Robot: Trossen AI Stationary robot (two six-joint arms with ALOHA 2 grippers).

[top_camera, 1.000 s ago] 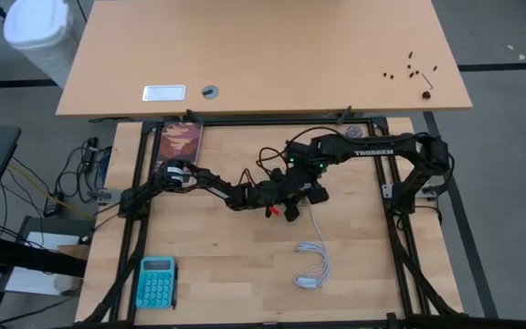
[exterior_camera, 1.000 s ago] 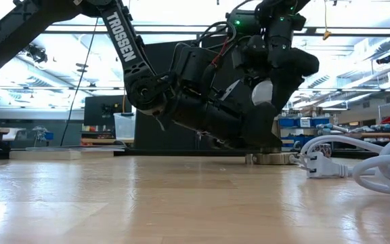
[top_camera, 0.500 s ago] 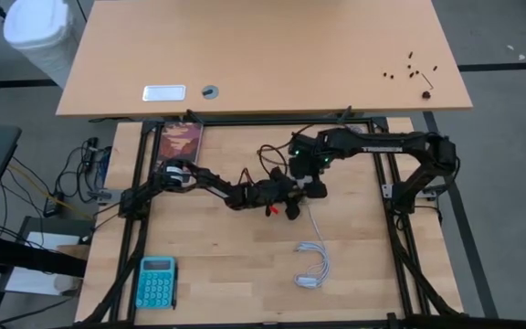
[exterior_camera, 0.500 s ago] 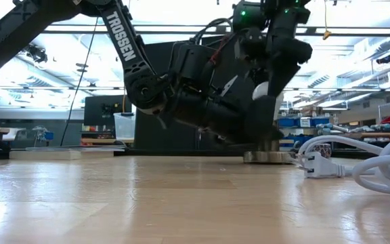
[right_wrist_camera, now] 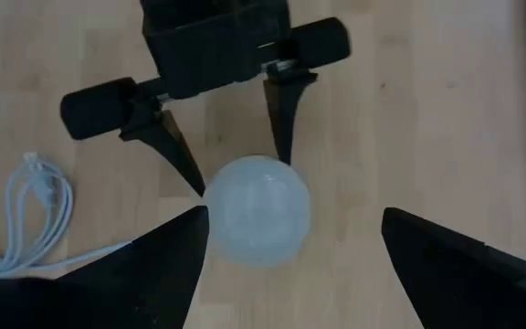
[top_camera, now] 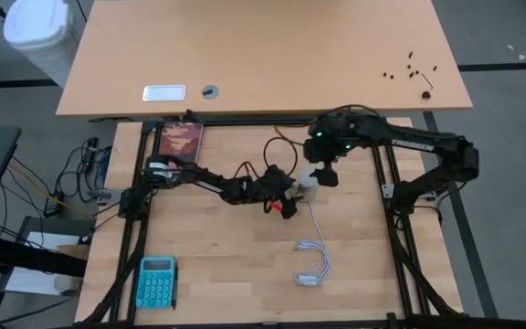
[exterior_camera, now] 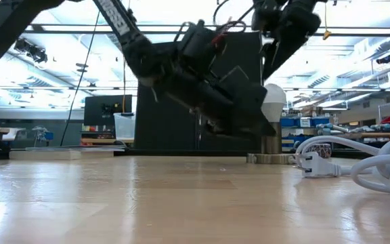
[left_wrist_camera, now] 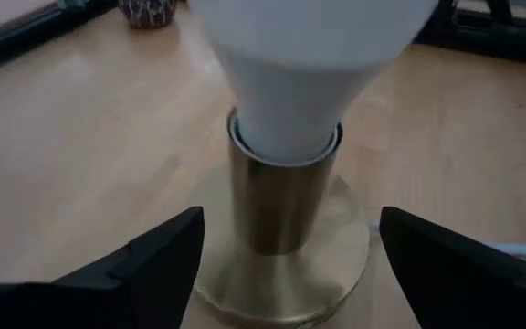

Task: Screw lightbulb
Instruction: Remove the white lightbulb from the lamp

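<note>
Presently the bulb (left_wrist_camera: 286,82) stands upright in its brass socket (left_wrist_camera: 281,247) at mid-counter. Left pincer (left_wrist_camera: 286,265) released, fingers flanking the socket; right pincer (right_wrist_camera: 290,256) released, poised above the bulb.

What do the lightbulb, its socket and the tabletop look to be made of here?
Lightbulb: frosted white dome, matte and evenly diffuse; glass or plastic, cannot tell which. Socket: brass-coloured metal by its look, a smooth sleeve on a flared round foot with a soft satin sheen. Tabletop: pale wood with visible grain lines, possibly a laminate.
</note>
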